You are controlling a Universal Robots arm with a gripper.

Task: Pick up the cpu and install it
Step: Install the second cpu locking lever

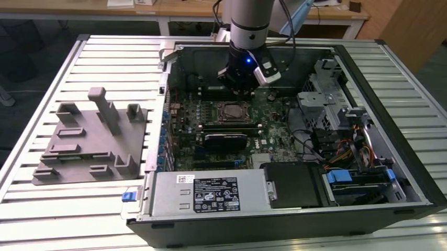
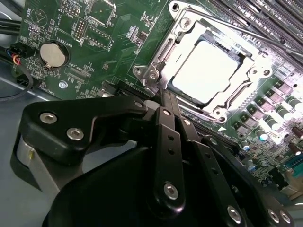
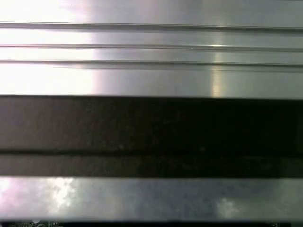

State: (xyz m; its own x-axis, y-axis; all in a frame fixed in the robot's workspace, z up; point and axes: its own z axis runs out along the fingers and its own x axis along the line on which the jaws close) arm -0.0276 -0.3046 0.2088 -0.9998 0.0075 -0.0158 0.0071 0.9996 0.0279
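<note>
Grey fixture block (image 1: 91, 138) near the slatted table's (image 1: 56, 209) edge on the exterior view's left. CPU (image 2: 207, 72) seated flat in the metal-framed socket (image 2: 165, 52) mid-motherboard (image 2: 109, 42). Gripper (image 2: 166, 97) just beside the socket, fingers pressed together, holding nothing, CPU untouched

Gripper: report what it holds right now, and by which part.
Nothing is held. The gripper hangs beside the socket, its fingers closed together and empty; the cpu already lies seated in the socket frame on the motherboard.
</note>
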